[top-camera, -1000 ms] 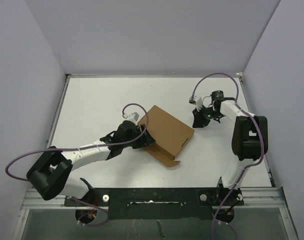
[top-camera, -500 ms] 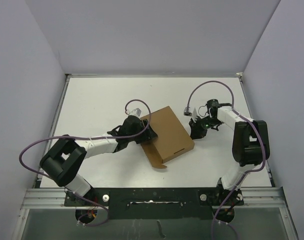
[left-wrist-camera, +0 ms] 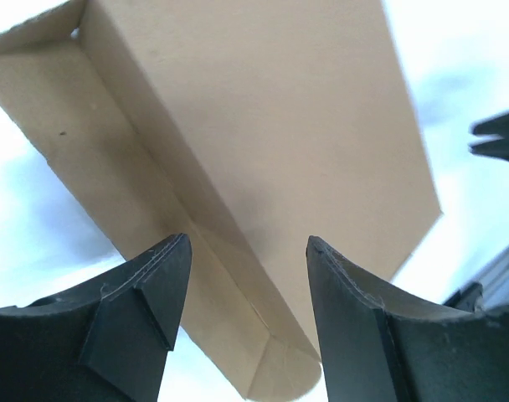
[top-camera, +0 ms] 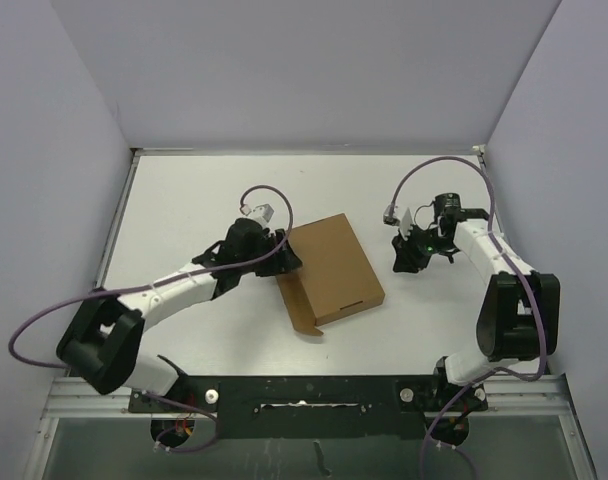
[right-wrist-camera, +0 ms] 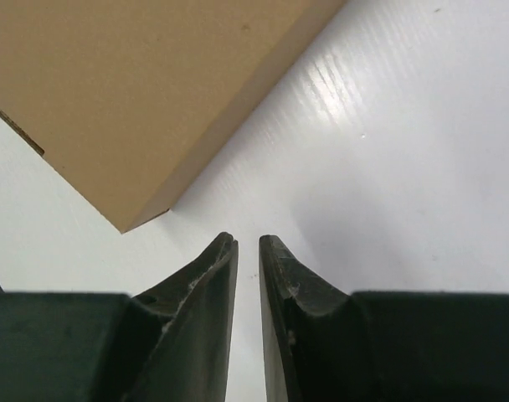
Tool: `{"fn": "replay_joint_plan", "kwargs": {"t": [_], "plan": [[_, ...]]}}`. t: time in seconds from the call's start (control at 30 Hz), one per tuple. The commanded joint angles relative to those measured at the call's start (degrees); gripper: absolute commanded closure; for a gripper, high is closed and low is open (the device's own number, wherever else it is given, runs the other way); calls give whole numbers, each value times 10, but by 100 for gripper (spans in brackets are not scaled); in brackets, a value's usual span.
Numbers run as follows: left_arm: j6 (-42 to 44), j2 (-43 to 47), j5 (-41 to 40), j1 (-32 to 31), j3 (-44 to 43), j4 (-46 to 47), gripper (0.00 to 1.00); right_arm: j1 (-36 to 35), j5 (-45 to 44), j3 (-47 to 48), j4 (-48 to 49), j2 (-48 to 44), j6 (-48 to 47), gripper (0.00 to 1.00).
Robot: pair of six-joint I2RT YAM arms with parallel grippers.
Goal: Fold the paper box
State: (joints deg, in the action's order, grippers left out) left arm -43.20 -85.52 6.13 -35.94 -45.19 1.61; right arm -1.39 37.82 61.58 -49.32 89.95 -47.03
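Note:
The paper box (top-camera: pixel 329 268) is a shallow brown cardboard mailer lying closed in the middle of the table, with a loose flap (top-camera: pixel 302 308) sticking out along its left side. My left gripper (top-camera: pixel 282 256) is open at the box's left edge. In the left wrist view the box (left-wrist-camera: pixel 263 126) fills the frame, and the side flap (left-wrist-camera: pixel 229 310) lies just beyond my open left gripper (left-wrist-camera: pixel 248 243). My right gripper (top-camera: pixel 404 256) hangs to the right of the box, apart from it. In the right wrist view it (right-wrist-camera: pixel 248 239) is shut and empty, with the box corner (right-wrist-camera: pixel 137 92) at upper left.
The white table (top-camera: pixel 184 200) is bounded by grey-lilac walls on three sides. A metal rail (top-camera: pixel 304 390) with the arm bases runs along the near edge. Purple cables (top-camera: pixel 44 325) loop beside both arms.
The box has turned clockwise and now lies more square to the table. My left gripper swung with it at its left edge. My right gripper moved toward the box, then back right.

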Motion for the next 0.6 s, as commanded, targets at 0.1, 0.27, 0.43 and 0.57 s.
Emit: {"fn": "replay_joint_plan", "kwargs": {"t": [0.1, 0.27, 0.43, 0.57], "plan": [[180, 217, 78, -37, 46, 27, 44, -1, 71, 13, -19, -98, -12, 77], [232, 314, 97, -84, 152, 141, 48, -67, 119, 12, -36, -144, -33, 72], [291, 346, 79, -179, 233, 256, 50, -126, 186, -19, -58, -165, -149, 62], [397, 341, 19, -283, 287, 334, 49, -162, 200, -44, -70, -176, -242, 48]]}}
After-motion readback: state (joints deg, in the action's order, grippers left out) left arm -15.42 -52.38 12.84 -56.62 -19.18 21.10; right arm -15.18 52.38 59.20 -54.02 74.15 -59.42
